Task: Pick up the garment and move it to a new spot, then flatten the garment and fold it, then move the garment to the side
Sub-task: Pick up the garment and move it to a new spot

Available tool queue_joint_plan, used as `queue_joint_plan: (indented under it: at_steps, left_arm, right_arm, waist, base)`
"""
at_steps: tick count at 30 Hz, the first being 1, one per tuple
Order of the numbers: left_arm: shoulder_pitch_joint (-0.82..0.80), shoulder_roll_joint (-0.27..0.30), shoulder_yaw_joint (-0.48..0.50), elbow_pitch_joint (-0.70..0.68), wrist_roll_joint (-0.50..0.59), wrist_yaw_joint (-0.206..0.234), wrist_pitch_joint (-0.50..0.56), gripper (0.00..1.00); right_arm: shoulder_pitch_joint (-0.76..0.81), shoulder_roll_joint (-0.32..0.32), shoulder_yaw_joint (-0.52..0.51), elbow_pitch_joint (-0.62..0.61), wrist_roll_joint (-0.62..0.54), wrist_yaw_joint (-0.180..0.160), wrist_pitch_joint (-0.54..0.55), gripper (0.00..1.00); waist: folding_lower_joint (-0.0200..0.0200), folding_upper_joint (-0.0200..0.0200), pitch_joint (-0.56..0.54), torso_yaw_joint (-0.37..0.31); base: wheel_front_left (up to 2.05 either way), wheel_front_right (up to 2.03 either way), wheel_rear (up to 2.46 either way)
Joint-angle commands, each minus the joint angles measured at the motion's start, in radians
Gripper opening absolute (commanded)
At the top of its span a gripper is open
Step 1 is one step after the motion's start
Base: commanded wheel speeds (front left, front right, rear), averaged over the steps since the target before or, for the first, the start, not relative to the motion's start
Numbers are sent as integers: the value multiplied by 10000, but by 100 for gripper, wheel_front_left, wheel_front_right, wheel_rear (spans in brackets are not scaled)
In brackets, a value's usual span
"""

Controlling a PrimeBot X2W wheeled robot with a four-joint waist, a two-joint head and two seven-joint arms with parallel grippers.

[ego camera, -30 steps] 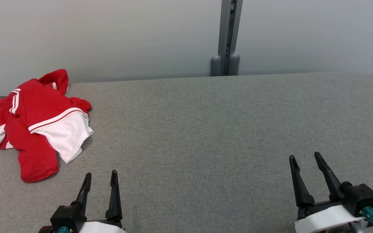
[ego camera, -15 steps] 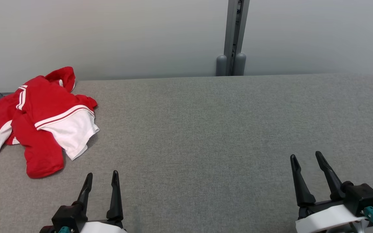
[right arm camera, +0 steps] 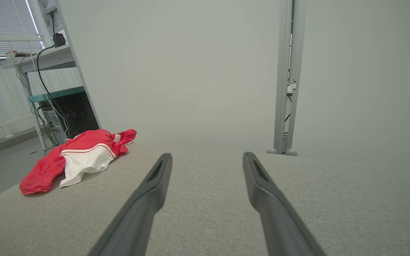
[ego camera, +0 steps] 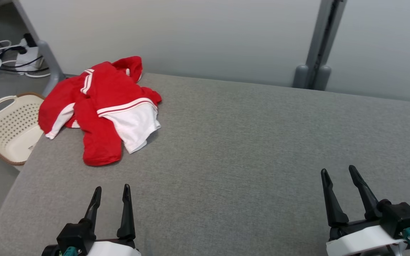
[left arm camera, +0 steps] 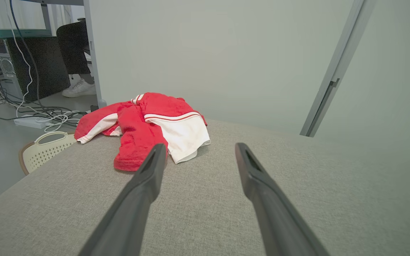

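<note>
The crumpled red-and-white hooded top (ego camera: 101, 110) lies at the far left corner of the grey table (ego camera: 247, 142), straight ahead of the left gripper (ego camera: 112, 188), the nearer one. The right gripper (ego camera: 337, 171) sits well apart. Both pairs of fingers stand spread, empty.

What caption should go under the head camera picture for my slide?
Crumpled red garment far left on the table; left gripper and right gripper open, empty.
</note>
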Motion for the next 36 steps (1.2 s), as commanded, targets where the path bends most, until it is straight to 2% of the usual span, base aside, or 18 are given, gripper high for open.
queue_joint_plan:
  at_steps: [1, 10, 17, 22, 27, 33, 36]
  left_arm:
    - [-87, 43, 48, -28, 81, -23, -7, 100]
    - [22, 43, 44, -42, 45, -52, -7, 100]
    - [61, 42, 0, -99, -68, -30, -7, 100]
    - [43, 43, -28, -141, -158, 39, -7, 100]
    - [-74, 42, -84, -193, -395, 120, -7, 100]
    - [-726, 61, -20, 96, -276, -179, -7, 100]
    - [-1443, 291, 36, 496, -147, -418, -7, 100]
  right_arm:
    - [34, -64, -5, -16, 19, 18, -53, 100]
    - [0, -60, 46, 37, 47, 18, -53, 100]
    - [-87, -64, 70, 49, -32, 17, -53, 100]
    - [-144, -66, 130, 27, -126, 12, -53, 100]
    - [-262, -66, 156, 7, -315, 12, -53, 100]
    - [-425, -63, 82, -16, -491, 12, -53, 100]
    - [-536, -65, 85, -52, -567, 12, -53, 100]
  waist:
    - [0, 0, -4, 830]
    - [0, 0, -48, 2415]
    - [0, 0, 50, 3010]
    - [0, 0, 212, 3051]
    - [0, 0, 548, 2794]
    - [0, 0, 943, 2331]
    - [0, 0, 1166, 2037]
  base:
    - [0, 0, 0]
    - [0, 0, 0]
    - [0, 0, 0]
    - [0, 0, 0]
    - [0, 0, 0]
    - [0, 0, 0]
    - [0, 0, 0]
